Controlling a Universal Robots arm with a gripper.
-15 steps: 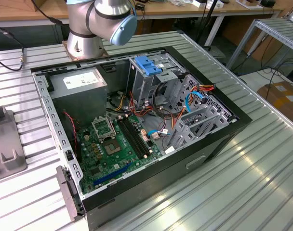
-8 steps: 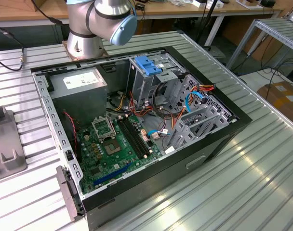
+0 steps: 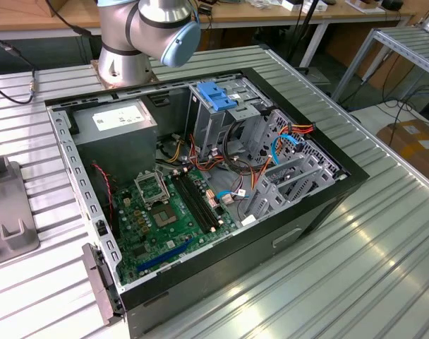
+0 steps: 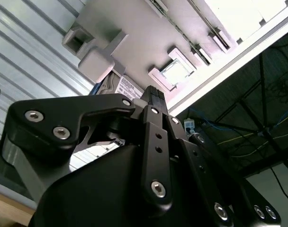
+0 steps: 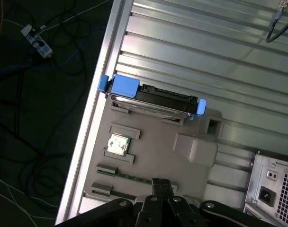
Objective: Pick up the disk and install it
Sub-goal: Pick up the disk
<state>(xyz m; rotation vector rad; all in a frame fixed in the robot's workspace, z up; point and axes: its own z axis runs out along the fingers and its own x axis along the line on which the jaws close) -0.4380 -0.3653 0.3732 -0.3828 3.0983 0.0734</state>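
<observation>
End effector (image 5: 161, 182) well above the grey tray (image 5: 148, 142) with the disk (image 5: 156, 100), jaws together, nothing between them

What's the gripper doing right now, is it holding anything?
Gripper: cannot tell if open or shut; not holding the disk, which lies on the gray tray.

Lab: workbenches (image 3: 264, 14), opened computer case (image 3: 221, 279)

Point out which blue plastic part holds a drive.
The disk at the grey tray's edge, a dark drive between blue ends. The blue bracket atop the drive cage is bare, forked plastic.
</observation>
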